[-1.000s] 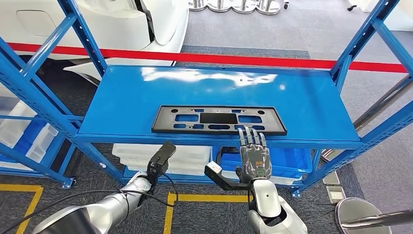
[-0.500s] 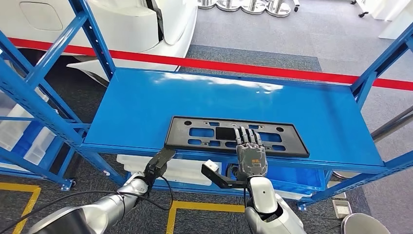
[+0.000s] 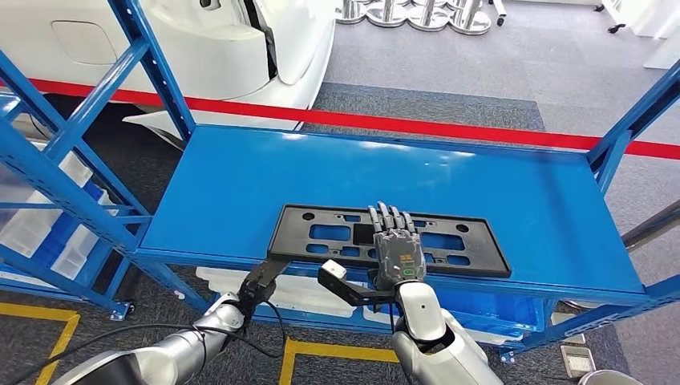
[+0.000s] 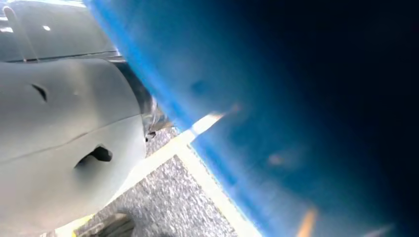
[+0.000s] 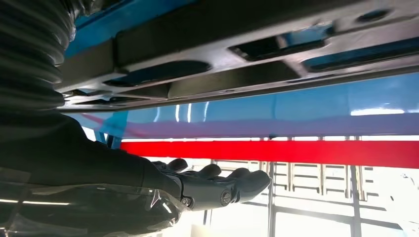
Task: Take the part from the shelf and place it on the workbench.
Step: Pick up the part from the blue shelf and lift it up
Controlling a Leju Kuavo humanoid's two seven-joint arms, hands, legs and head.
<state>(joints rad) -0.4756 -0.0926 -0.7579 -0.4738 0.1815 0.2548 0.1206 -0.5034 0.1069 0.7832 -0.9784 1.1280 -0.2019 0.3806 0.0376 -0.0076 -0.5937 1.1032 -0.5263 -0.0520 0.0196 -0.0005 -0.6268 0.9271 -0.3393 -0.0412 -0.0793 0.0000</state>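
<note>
Hovering flat over part (image 3: 389,240): right robot hand (image 3: 397,247)

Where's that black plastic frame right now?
In the head view, the black frame lies flat near the front edge of the blue shelf, with the right hand stretched over its middle.

Part (image 3: 449,242) lies flat on shelf (image 3: 240,184), near its front edge, roughly centred. Right hand (image 3: 397,245) is over the part's middle, fingers pointing rearward. Left hand (image 3: 263,281) sits below the shelf's front edge, under the part's left end.
</note>
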